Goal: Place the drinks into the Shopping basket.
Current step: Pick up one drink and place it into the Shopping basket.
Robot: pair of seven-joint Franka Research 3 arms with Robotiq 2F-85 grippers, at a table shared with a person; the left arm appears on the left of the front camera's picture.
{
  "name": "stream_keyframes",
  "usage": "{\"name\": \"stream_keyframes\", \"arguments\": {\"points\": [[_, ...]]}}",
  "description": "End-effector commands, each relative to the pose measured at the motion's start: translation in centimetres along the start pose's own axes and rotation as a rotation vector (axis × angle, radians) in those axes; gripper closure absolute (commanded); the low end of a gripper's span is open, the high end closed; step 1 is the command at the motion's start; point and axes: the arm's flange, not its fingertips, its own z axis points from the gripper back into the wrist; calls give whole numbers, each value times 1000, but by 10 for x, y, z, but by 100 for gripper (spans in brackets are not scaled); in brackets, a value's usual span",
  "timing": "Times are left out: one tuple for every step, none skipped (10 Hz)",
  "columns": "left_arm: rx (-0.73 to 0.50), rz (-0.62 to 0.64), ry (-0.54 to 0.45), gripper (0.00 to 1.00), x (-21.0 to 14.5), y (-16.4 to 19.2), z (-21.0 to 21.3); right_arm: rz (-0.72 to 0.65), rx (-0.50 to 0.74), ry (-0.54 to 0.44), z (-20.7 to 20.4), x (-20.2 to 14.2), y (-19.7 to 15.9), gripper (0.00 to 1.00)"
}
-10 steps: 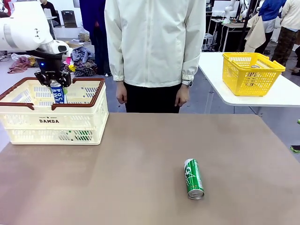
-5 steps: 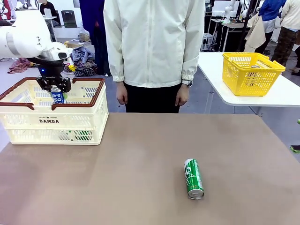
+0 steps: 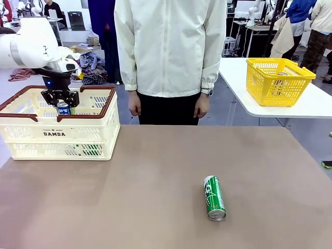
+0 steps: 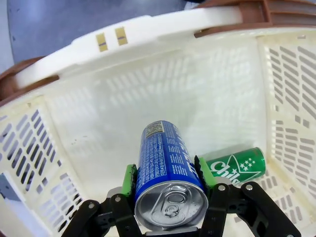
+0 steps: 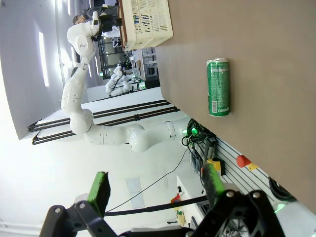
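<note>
Since the Shopping basket (image 3: 54, 142), upper left, now hides most of the load, the left gripper (image 3: 63, 104) has sunk inside it, clamped on the blue can (image 4: 163, 158); release looks due. The right gripper (image 5: 155, 185) stands wide and empty, and the loose green can (image 3: 214, 197) lies lower centre, outstanding.

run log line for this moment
left gripper: shut on blue can, inside shopping basket | right gripper: open | green can: lying on table | second green can: in basket
</note>
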Motion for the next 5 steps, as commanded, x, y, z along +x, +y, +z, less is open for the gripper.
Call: {"name": "stream_keyframes", "arguments": {"points": [[1,-11,12,20,5,4,7,-16,-2,9,2,-2,4,0],[3,-12,11,0,4,4,6,-16,-2,9,2,-2,4,0],[3,-11,7,0,4,4,6,-16,-2,9,2,-2,4,0],[-2,-12,3,0,4,3,6,-16,-2,9,2,-2,4,0],[-6,-11,-2,0,3,4,7,-16,-2,9,2,-2,4,0]]}}
